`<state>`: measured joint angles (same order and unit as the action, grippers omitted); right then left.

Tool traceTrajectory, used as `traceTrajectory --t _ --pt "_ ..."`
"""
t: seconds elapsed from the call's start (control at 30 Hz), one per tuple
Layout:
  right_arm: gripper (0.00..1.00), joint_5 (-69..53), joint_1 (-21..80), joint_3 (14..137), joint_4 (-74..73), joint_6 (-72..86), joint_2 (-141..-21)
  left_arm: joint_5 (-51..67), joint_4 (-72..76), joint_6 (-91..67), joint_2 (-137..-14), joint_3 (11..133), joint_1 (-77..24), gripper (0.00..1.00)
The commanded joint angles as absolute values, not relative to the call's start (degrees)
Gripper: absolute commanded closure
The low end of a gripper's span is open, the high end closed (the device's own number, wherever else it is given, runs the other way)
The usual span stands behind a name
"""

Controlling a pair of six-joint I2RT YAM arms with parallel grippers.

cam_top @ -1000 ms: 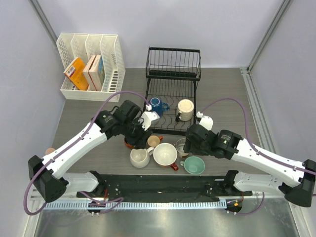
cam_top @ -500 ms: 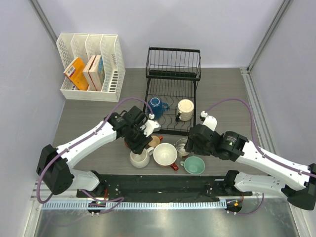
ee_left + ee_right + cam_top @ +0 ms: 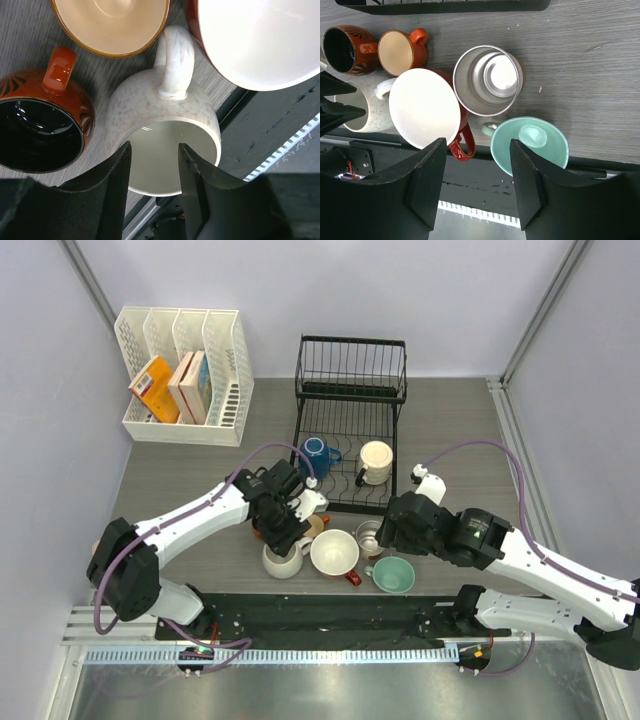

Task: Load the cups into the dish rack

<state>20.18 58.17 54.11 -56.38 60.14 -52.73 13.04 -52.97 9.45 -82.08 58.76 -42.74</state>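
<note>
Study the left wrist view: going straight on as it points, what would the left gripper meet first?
Probably the speckled white mug: the left gripper points at its open mouth, which shows between the spread fingers. How far off it is, I cannot tell.

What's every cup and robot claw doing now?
blue cup, in dish rack
cream cup, in dish rack
white mug, on table, upright
red cup, on table, upright
steel cup, on table, upright
teal cup, on table, upright
peach cup, on table, upright
brown cup, on table, upright
left gripper, open over white mug
right gripper, open, holding nothing
</note>
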Motion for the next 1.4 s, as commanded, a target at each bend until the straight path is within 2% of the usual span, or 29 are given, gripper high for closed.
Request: traceTrajectory --t 0.0,0.2,0.33,0.57,1.2,1.27,1.37 --pt "0.41 21.36 58.45 55.55 -55.72 60.65 -52.03 14.41 -52.99 10.02 -79.82 62.57 -42.63 0.56" --pt "0.40 21.27 58.45 56.34 -55.02 59.59 -53.61 15.82 -58.18 9.84 -75.94 67.23 -42.71 0.57" --pt "0.41 21.01 58.45 56.43 -54.41 59.24 -54.23 13.98 -57.57 10.54 -73.48 65.84 -42.71 0.56" --pt "0.40 21.09 58.45 56.60 -54.32 59.68 -52.82 11.78 -54.41 10.37 -76.72 61.61 -42.71 0.57" --pt "0.41 21.18 58.45 55.28 -54.67 60.64 -49.31 8.35 -49.75 10.19 -81.21 59.33 -42.63 0.59" --pt "0.41 21.44 58.45 55.20 -54.67 60.73 -48.78 8.09 -49.75 10.37 -81.47 58.98 -42.63 0.60" --pt "0.40 21.53 58.45 55.11 -54.67 60.73 -48.78 8.09 -49.31 10.63 -82.44 58.45 -42.63 0.74"
